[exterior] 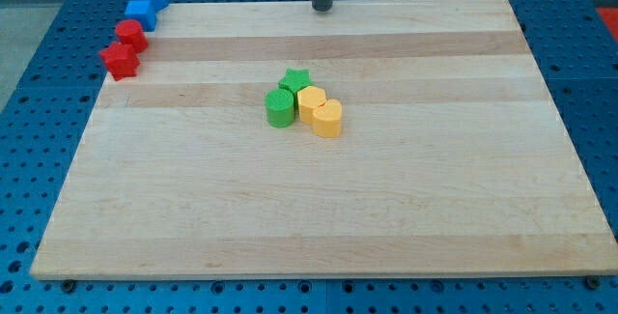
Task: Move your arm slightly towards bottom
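My tool is a bare dark rod that grips nothing, and my tip [322, 9] stands at the far edge of the table [435, 208], near the middle of the view's top. The move is a short slide toward the view's bottom, and straight along that line, slightly to the view's left of my tip, sits the cluster: the green star [294, 80] nearest me, then the green cylinder [280, 107] on its left, a yellow block [311, 103] that looks hexagonal, and the yellow heart [328, 119] farthest down. They touch one another and lie well apart from my tip, so I judge a slight step will meet bare wood only. At the table's top-left corner lie two blue blocks [146, 3] and two red blocks [124, 48], their shapes hard to make out. The rod's upper part is cut off by the frame.
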